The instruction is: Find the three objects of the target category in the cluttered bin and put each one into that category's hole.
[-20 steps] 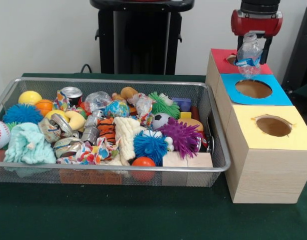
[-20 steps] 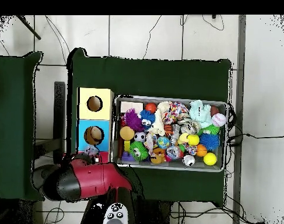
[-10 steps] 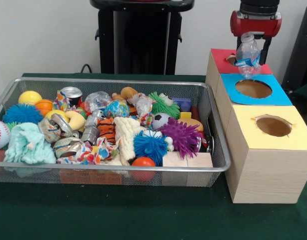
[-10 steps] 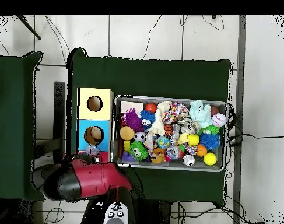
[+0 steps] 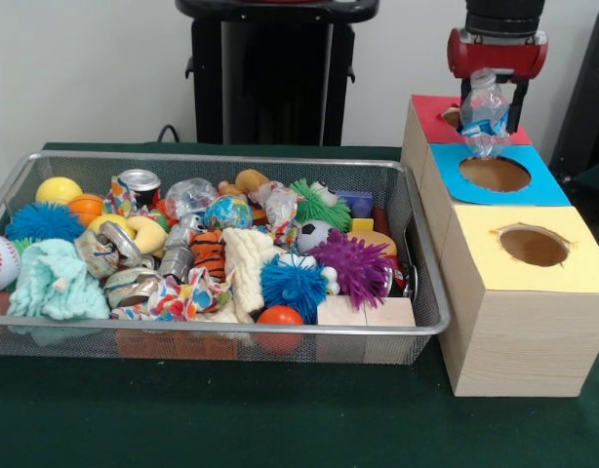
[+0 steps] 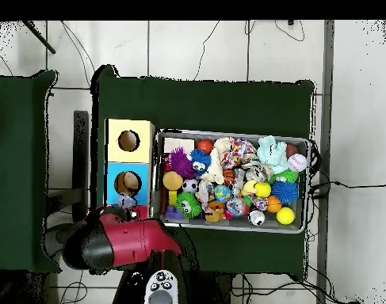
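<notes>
In the front view the gripper (image 5: 492, 88) has sunk a little since a second ago, carrying the crushed plastic bottle (image 5: 485, 115) clenched in its jaws, long axis upright, hanging over the seam between the red box (image 5: 428, 109) and the blue box (image 5: 534, 190), so the red hole (image 5: 453, 116) lies just beside and below. In the overhead view the arm (image 6: 120, 241) hides the jaws and the red box; the wire bin (image 6: 231, 133) lies beside the boxes on the table (image 6: 204, 103).

The red arm hangs upright at upper right, its gripper (image 5: 487, 93) clamped around a load.
</notes>
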Tool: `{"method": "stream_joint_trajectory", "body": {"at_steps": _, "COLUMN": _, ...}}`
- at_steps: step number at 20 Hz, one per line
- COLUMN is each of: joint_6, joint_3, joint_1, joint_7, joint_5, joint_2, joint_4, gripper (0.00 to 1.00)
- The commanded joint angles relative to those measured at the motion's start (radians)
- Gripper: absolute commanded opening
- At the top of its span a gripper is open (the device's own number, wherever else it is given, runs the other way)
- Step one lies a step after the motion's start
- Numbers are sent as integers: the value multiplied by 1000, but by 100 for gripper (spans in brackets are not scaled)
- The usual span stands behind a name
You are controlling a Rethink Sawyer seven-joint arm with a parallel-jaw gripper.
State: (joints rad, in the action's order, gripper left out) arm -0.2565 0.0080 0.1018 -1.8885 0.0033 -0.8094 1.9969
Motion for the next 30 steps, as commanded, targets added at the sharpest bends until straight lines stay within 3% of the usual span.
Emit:
{"method": "stream_joint_trajectory", "body": {"at_steps": 1, "joint_6": 143, "joint_3": 107, "joint_1": -56, "joint_7": -113, "joint_5": -21, "joint_2": 180, "joint_4": -38, "gripper": 100}}
{"method": "stream_joint_trajectory", "body": {"at_steps": 7, "joint_6": 108, "joint_3": 97, "joint_1": -37, "joint_7": -114, "joint_5": -3, "joint_2": 156, "joint_4": -39, "gripper": 100}}
{"method": "stream_joint_trajectory", "body": {"at_steps": 11, "joint_6": 166, "joint_3": 110, "joint_1": -49, "joint_7": -121, "joint_5": -10, "joint_2": 205, "joint_4": -39, "gripper": 100}}
{"method": "stream_joint_trajectory", "body": {"at_steps": 22, "joint_6": 137, "joint_3": 106, "joint_1": -46, "joint_7": -123, "joint_5": -5, "joint_2": 178, "joint_4": -28, "gripper": 100}}
{"method": "stream_joint_trajectory", "body": {"at_steps": 30, "joint_6": 54, "joint_3": 59, "joint_1": -23, "joint_7": -130, "joint_5": 3, "joint_2": 81, "joint_4": 21, "gripper": 100}}
